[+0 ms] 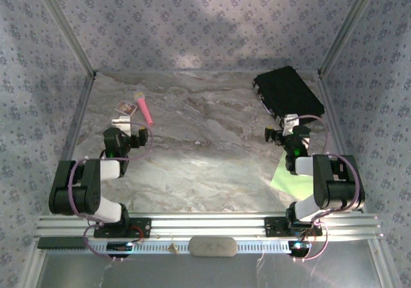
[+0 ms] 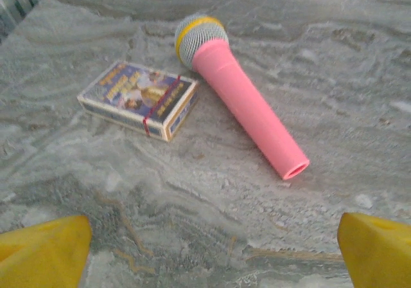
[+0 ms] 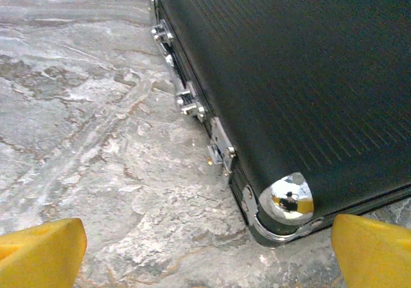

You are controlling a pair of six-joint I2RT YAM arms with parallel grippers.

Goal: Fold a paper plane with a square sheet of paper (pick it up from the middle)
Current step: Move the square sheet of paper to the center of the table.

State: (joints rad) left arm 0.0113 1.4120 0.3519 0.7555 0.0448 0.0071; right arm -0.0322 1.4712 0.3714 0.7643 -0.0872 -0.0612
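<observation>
The square sheet of paper is lime green and lies flat on the marble table near the front right, partly hidden under my right arm. My right gripper is beyond the sheet, by the near corner of a black case. It is open, and between its yellow fingertips there is only bare table. My left gripper is on the far left side, well away from the sheet. It is open too, its yellow fingertips spread wide over bare marble.
A pink microphone and a small card box lie just ahead of the left gripper. The black case with metal latches stands at the back right. Frame posts and patterned walls enclose the table.
</observation>
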